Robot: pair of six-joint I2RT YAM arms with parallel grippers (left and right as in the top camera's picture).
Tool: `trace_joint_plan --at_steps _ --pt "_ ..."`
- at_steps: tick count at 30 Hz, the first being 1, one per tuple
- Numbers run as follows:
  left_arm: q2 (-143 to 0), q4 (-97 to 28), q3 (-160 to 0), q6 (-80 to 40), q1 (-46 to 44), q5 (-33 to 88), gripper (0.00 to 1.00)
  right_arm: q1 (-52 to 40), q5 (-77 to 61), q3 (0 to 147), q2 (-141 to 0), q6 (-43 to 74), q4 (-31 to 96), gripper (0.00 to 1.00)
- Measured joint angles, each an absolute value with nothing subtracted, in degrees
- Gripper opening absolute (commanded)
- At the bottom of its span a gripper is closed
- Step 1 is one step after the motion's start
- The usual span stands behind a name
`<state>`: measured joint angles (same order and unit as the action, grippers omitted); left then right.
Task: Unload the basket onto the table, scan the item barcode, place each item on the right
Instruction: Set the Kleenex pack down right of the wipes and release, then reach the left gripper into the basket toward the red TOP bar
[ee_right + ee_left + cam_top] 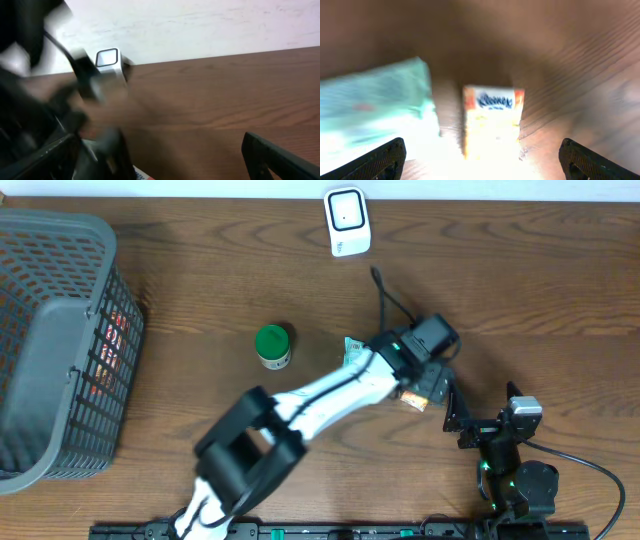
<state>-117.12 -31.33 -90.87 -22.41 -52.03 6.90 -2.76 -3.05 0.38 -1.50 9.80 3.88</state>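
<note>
Left wrist view shows the left gripper (482,159) spread wide and pinching nothing. Its fingertips (380,160) stand either side of the Kleenex pack (492,122), which lies flat on the worktop (580,60) just beside a teal pack (375,100). From overhead, that spot is right of centre, well apart from the scanner (347,220) at the far edge. The right gripper (162,157) is likewise spread and empty, near the front right corner.

I judge moving away from the pack to be the step in hand. The next move calls for taking the empty left gripper to the basket, leaving the pack on the worktop.

No barcode shows. Both wrist pictures are blurred, and from above the left arm covers most of both packs.
</note>
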Motion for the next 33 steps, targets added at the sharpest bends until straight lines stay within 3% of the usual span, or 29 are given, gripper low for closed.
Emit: trace_joint_plan --at_steps 8,20,26,33 --pt "-100.18 -35.55 -90.91 -17.8 -38.0 5.19 0.98 -2.76 -3.05 0.38 -1.5 9.8 3.86 0.99" --pt "-80.05 -43.53 -90.98 -18.2 0.97 3.14 0.98 -2.76 -3.05 0.38 -1.5 9.8 3.88 0.99" --pt "-76.73 -46.26 -91.09 -19.84 18.33 2.83 0.98 -2.76 -3.05 0.38 -1.5 9.8 3.88 0.99" --pt "-78.81 -48.75 -91.09 -20.34 30.92 1.34 0.98 -2.76 -3.05 0.38 -1.5 9.8 3.88 0.99"
